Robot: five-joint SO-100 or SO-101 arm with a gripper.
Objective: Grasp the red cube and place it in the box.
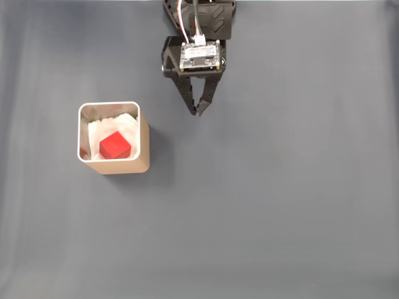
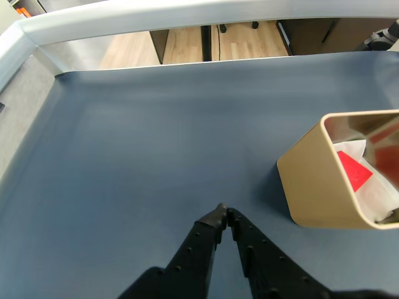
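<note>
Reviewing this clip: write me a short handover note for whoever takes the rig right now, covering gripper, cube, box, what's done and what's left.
Gripper: shut, empty, fingertips together over the bare grey mat, up and to the right of the box in the fixed view.
Red cube: inside the box, resting on the white paper lining; the wrist view also shows red inside it.
Done: the cube is in the box and released.
Left: nothing for the placement itself; probably just park the arm.
</note>
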